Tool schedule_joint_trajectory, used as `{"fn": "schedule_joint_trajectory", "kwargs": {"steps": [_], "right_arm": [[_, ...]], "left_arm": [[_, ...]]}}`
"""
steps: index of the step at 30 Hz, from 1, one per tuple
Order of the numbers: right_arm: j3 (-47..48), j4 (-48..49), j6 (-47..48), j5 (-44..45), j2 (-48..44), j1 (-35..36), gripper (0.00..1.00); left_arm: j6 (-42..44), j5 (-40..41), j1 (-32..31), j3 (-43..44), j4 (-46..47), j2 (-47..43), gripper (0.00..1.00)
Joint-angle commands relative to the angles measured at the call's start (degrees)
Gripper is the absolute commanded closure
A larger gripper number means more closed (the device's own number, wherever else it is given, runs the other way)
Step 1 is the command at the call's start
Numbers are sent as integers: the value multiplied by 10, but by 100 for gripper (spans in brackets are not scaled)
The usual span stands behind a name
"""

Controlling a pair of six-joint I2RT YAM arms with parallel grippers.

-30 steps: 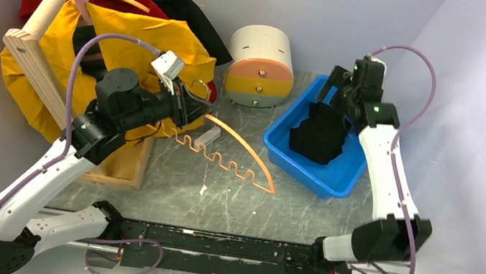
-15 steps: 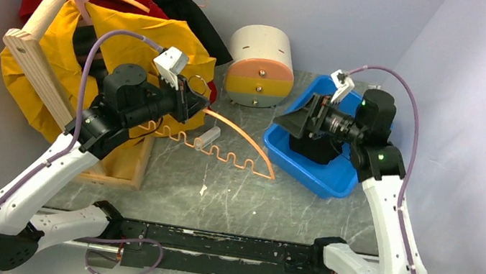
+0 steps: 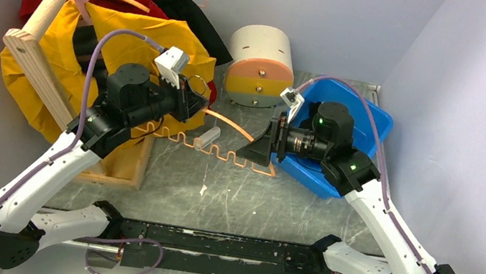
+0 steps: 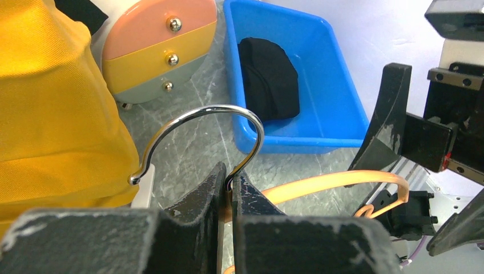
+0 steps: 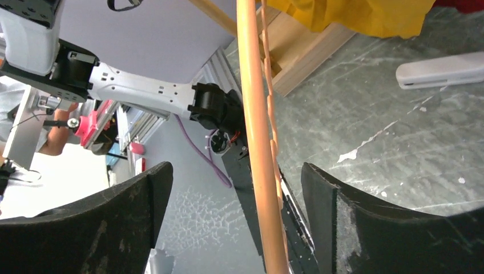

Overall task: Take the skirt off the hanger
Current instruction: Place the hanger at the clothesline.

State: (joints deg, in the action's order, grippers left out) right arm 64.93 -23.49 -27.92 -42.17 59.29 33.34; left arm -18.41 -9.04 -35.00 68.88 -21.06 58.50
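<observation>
Overhead view: left gripper (image 3: 190, 105) grips the orange hanger (image 3: 226, 155) at its hook end; right gripper (image 3: 258, 150) sits at the opposite tip, beside the blue bin (image 3: 376, 124). Left wrist view: fingers (image 4: 200, 200) pinch the hanger neck below the metal hook (image 4: 200, 114); black skirt (image 4: 268, 77) lies inside the bin, off the hanger. Right wrist view: fingers (image 5: 114, 228) are spread, with the hanger bar between them.

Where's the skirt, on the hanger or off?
Off: the black skirt lies bunched in the blue bin, and the orange hanger in the left end effector is bare.
</observation>
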Motion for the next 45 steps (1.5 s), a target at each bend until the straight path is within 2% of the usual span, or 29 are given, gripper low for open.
{"fn": "schedule_joint_trajectory", "kwargs": {"steps": [1, 4, 9, 13, 18, 20, 21, 22, 23, 24, 26, 28, 31, 39, 45], "right_arm": [[-26, -2, -10, 28, -20, 16, 18], [-45, -18, -6, 34, -23, 20, 28], [-63, -28, 2, 39, -41, 24, 35], [-72, -10, -9, 38, -55, 25, 49], [-105, 19, -29, 39, -67, 26, 58], [-108, 25, -29, 52, -69, 26, 66], [-107, 27, -28, 59, -70, 26, 74], [-104, 28, -26, 68, -70, 26, 90], [-102, 27, -21, 80, -71, 26, 100], [-98, 25, -14, 89, -73, 26, 100], [-94, 20, 2, 108, -79, 26, 100], [-93, 17, 18, 119, -87, 26, 100], [-100, 21, 37, 111, -91, 26, 100], [-102, -12, 88, 85, -101, 26, 100], [-123, 34, 111, 52, -113, 26, 100]], "left_arm": [[-7, 15, -4, 25, 9, -8, 93], [-11, 17, -4, 22, 12, -10, 93], [-15, 19, -4, 23, 12, -8, 93], [-16, 18, -4, 27, 12, -4, 93], [-19, 19, -4, 31, 9, -2, 93], [-21, 19, -3, 32, 8, -4, 93], [-21, 19, -3, 32, 8, -4, 93], [-21, 18, -3, 34, 5, -3, 93], [-21, 20, -4, 39, -1, -2, 93], [-21, 21, -4, 44, -9, 0, 90], [-21, 22, -3, 54, -21, 4, 77], [-43, 19, -4, 62, -30, 5, 43], [-48, 8, -4, 68, -31, 0, 2], [-56, -35, -4, 102, -28, -19, 1], [-40, -44, -3, 143, -25, -47, 1]]}}
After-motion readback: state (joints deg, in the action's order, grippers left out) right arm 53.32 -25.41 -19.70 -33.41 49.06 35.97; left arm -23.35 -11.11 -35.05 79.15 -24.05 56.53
